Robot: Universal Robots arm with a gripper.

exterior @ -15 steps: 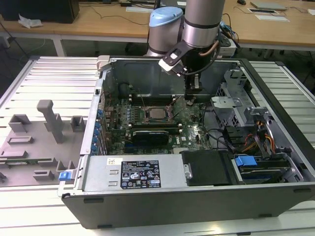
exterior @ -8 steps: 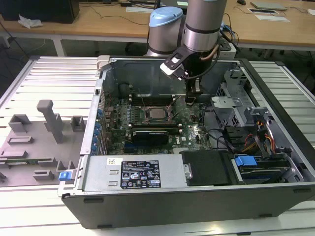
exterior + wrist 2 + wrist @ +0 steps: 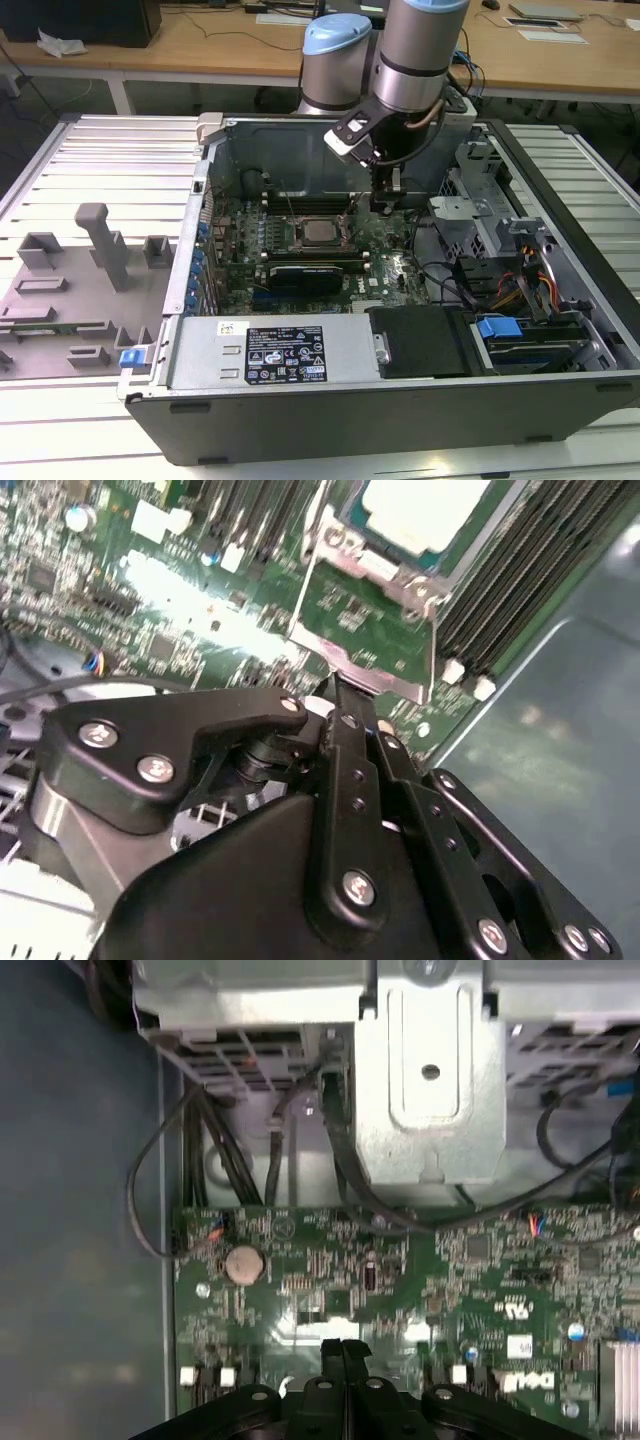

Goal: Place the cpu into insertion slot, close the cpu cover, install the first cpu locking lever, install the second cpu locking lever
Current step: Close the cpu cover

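Observation:
The cpu [image 3: 320,232] lies flat in the insertion slot [image 3: 303,225] on the green board, its silver top up; the second wrist view shows the cpu [image 3: 420,510] as a bright square. The cpu cover [image 3: 380,680] is swung open from the socket toward my gripper, and green board shows through its cut-out. In the exterior view the cover [image 3: 349,228] stands just right of the chip. My gripper [image 3: 385,205] points down into the case, right of the socket. Its black fingers [image 3: 333,1355] are pressed together, shut, with the tip [image 3: 335,685] at the cover's free edge.
Long memory slots [image 3: 520,570] flank the socket. A long black card [image 3: 310,270] sits nearer the power supply [image 3: 280,352]. A metal drive cage [image 3: 430,1070] and black cables [image 3: 200,1150] lie beyond the board edge. A grey fixture tray [image 3: 90,290] sits outside the case.

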